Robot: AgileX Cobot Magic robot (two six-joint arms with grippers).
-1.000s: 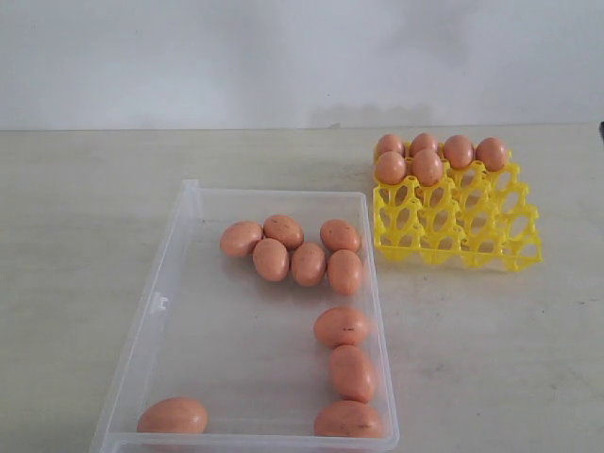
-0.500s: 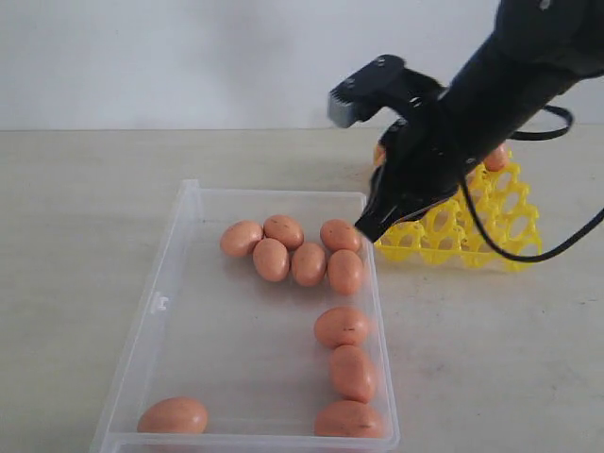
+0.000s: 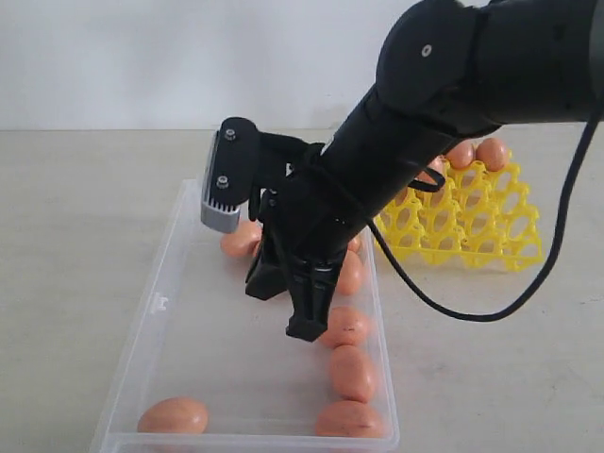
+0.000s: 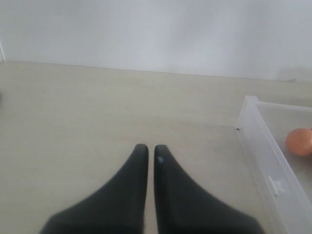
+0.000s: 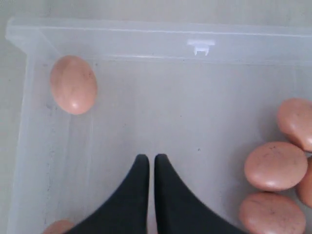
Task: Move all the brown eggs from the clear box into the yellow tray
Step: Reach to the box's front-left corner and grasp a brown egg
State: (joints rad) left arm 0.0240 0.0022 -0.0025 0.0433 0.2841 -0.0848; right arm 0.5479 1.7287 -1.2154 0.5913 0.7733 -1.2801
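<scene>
Both empty. Right gripper (image 5: 147,157) fingers pressed together, over clear box (image 3: 160,283) near brown eggs (image 3: 353,372). Left gripper (image 4: 147,147) likewise closed, over table (image 4: 73,112).

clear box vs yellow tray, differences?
The clear box is transparent, flat-floored; the yellow tray is an opaque lattice of cups. The box is larger than the tray. The brown eggs lie loose in the box but sit in the tray's cups. Both hold eggs.
</scene>
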